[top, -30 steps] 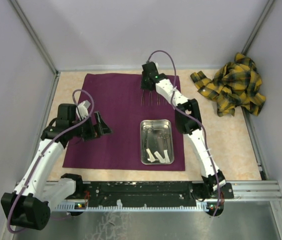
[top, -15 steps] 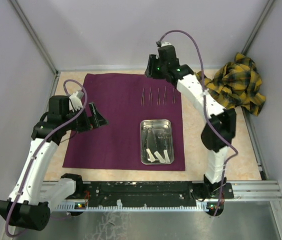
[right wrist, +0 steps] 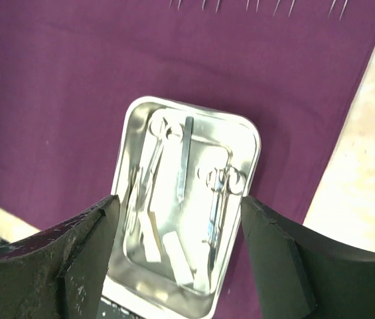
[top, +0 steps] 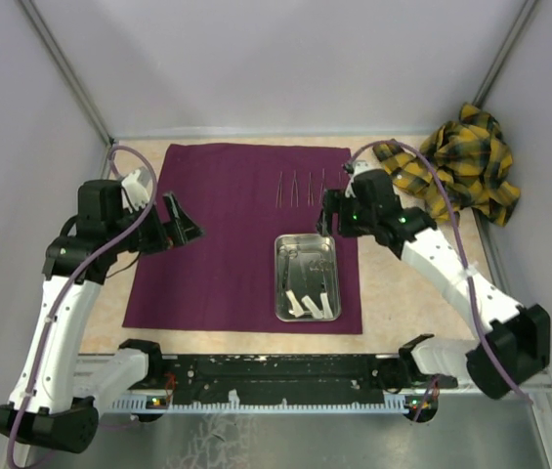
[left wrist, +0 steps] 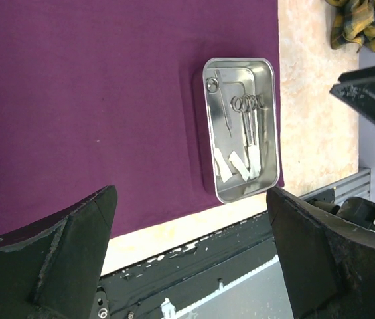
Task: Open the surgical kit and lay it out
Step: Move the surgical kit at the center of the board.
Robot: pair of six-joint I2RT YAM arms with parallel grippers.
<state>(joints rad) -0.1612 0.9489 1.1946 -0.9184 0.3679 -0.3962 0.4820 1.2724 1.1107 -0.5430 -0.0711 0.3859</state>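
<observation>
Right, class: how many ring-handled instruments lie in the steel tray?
3 ring-handled instruments: in the right wrist view, one along the steel tray's left side, two toward its right. More could hide beneath.

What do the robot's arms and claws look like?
Both arms, the left arm and the right arm, are white tubes with chunky black joints. A thin purple cable loops along each one. The left claw and right claw each have two black, wedge-shaped fingers.

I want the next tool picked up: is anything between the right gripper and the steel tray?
Nothing visible. The open right gripper faces the uncovered tray, with only bare purple cloth around it.
</observation>
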